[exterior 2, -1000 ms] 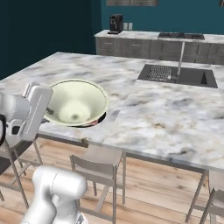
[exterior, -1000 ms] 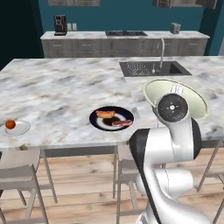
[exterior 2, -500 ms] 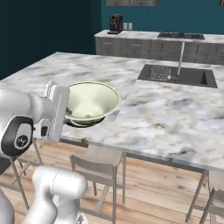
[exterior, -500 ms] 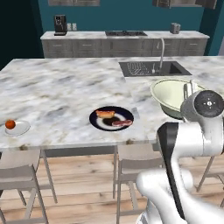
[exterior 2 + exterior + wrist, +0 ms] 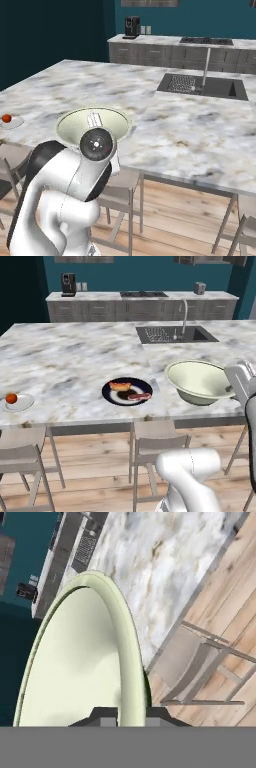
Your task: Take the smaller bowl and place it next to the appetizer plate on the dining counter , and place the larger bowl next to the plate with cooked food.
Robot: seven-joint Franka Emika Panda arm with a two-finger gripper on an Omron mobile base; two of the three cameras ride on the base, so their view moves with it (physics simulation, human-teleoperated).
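Over the worktop's near edge, right of the dark plate, the larger bowl rides in the hand, fingers clamping its rim. Wide, rigid, probably glossy: that thin-edge pinch looks prone to tilting.

The larger bowl, cream-green, sits over the marbled table, right of the dark food plate; the tomato plate lies far left.

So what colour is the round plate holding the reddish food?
Dark, almost black round plate, clearest in the left base view.
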